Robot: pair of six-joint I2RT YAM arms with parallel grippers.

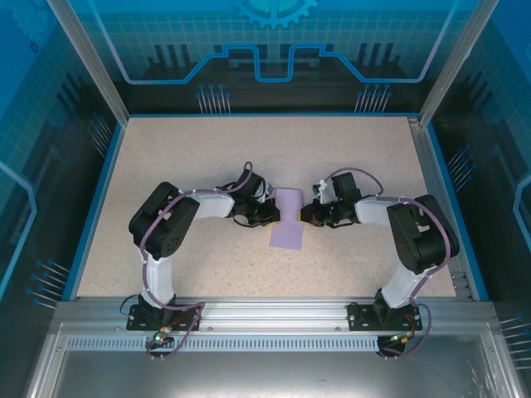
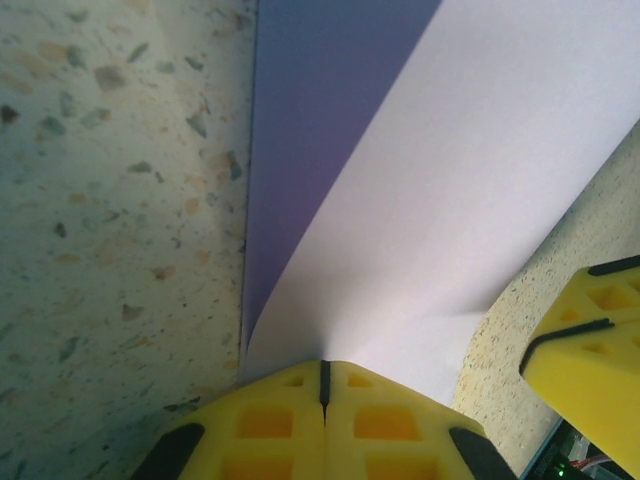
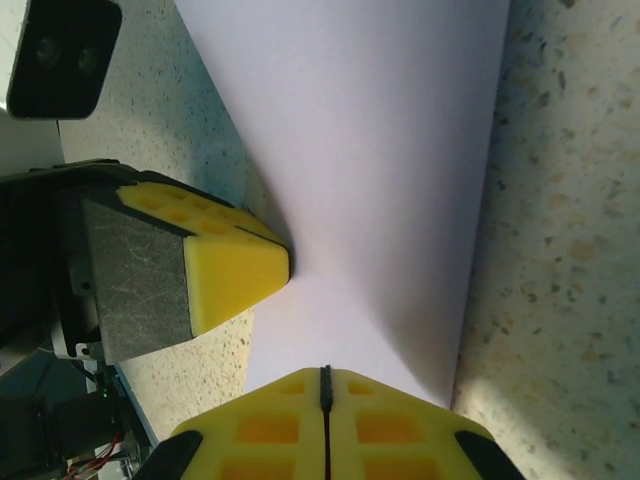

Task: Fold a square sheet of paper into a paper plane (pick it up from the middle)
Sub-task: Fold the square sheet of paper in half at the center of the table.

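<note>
The square sheet of paper (image 1: 288, 220) is pale purple and lies mid-table as a narrow strip between my two grippers. In the left wrist view the paper (image 2: 420, 200) curves up off a darker layer beneath and runs into the shut jaws of my left gripper (image 2: 323, 366). In the right wrist view the paper (image 3: 380, 150) likewise reaches the closed seam of my right gripper (image 3: 324, 372). From above, the left gripper (image 1: 270, 214) and right gripper (image 1: 305, 214) face each other across the sheet, close together. No paper plane shape shows.
The speckled beige table (image 1: 182, 157) has a blue rim and a metal frame around it. The other arm's yellow fingers show close by in each wrist view, the right one's (image 2: 590, 340) and the left one's (image 3: 235, 270).
</note>
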